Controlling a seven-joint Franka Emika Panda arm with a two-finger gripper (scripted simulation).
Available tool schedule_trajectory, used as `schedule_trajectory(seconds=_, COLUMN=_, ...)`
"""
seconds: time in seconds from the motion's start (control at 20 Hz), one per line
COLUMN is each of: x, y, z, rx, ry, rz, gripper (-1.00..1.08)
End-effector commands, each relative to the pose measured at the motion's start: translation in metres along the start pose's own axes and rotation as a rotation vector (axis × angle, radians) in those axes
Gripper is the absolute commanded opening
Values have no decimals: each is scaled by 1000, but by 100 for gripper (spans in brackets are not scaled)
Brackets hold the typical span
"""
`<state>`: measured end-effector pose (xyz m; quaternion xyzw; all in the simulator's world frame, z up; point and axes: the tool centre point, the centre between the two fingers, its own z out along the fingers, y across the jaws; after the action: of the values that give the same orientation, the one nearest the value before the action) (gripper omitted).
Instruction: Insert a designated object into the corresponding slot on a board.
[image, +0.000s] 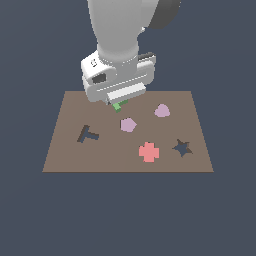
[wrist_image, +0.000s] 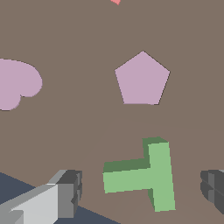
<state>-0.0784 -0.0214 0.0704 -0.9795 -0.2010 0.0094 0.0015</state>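
Note:
The bright green T-shaped block (wrist_image: 146, 175) lies flat on the brown board (image: 70, 155) near its far edge. In the exterior view only a bit of the block (image: 118, 105) shows under the gripper (image: 117, 102). In the wrist view the gripper (wrist_image: 140, 190) is open, with one finger (wrist_image: 65, 192) on each side of the block and a gap between each finger and the block. The dark T-shaped slot (image: 87, 134) is on the board toward the exterior view's left, nearer the camera than the gripper.
A lilac pentagon (image: 128, 124) (wrist_image: 142, 80) lies close to the green block. A lilac heart (image: 161, 110) (wrist_image: 17, 83) lies toward the exterior view's right. The red cross (image: 148, 152) and the dark star cutout (image: 182, 147) are near the board's front.

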Motion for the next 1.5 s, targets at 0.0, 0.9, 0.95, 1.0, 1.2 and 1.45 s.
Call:
schedule_trajectory(seconds=0.0, x=-5, y=0, z=8, rx=-3, ry=7, rz=-42, gripper=100)
schedule_trajectory(seconds=0.9, x=-13, y=2, z=29, rx=-7, ry=17, rz=-107, gripper=100)
schedule_trajectory(seconds=0.95, x=-13, y=3, z=32, rx=-7, ry=17, rz=-107, gripper=100)
schedule_trajectory(seconds=1.0, x=-13, y=3, z=35, rx=-7, ry=17, rz=-107, gripper=100)
schedule_trajectory(seconds=1.2, x=-13, y=3, z=41, rx=-8, ry=17, rz=-107, gripper=100)
schedule_trajectory(seconds=1.45, x=-13, y=3, z=41, rx=-8, ry=17, rz=-107, gripper=-100)
